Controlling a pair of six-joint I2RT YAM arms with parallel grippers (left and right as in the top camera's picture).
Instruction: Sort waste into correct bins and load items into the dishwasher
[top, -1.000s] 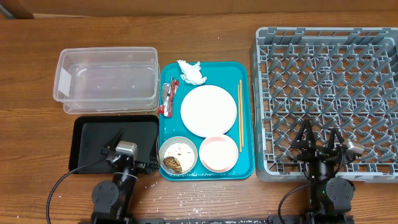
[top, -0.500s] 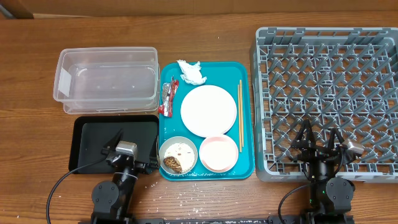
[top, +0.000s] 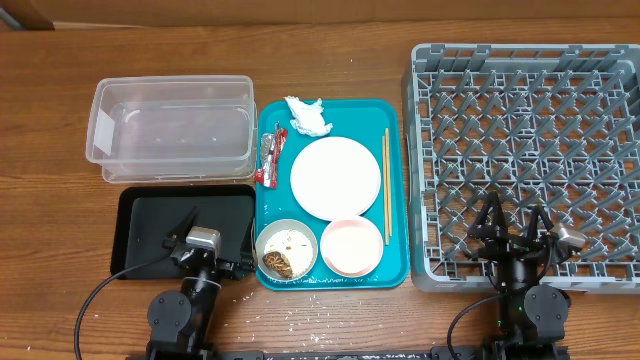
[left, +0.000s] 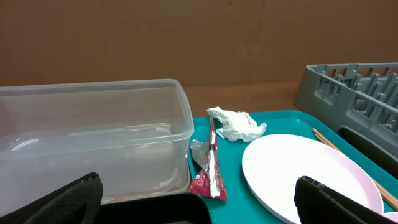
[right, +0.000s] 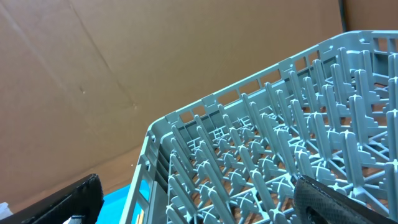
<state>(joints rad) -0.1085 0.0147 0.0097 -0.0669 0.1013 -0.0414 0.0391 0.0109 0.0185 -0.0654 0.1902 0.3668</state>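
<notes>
On the teal tray (top: 395, 190) lie a crumpled white tissue (top: 306, 116), a red snack wrapper (top: 269, 156), a large white plate (top: 335, 177), wooden chopsticks (top: 386, 185), a pink bowl (top: 352, 246) and a white bowl with brown and white food scraps (top: 284, 251). The clear tub (top: 172, 140) and black tray (top: 150, 225) lie to the left, the grey dish rack (top: 530, 150) to the right. My left gripper (top: 212, 235) is open and empty over the black tray. My right gripper (top: 512, 222) is open and empty over the rack's front edge. The left wrist view shows the tissue (left: 236, 124), wrapper (left: 210, 168) and plate (left: 305, 174).
The wooden table (top: 60, 120) extends around everything. The clear tub (left: 93, 137) stands tall ahead of the left wrist. The rack's upright pegs (right: 273, 155) fill the right wrist view. Brown cardboard (left: 186, 37) backs the table.
</notes>
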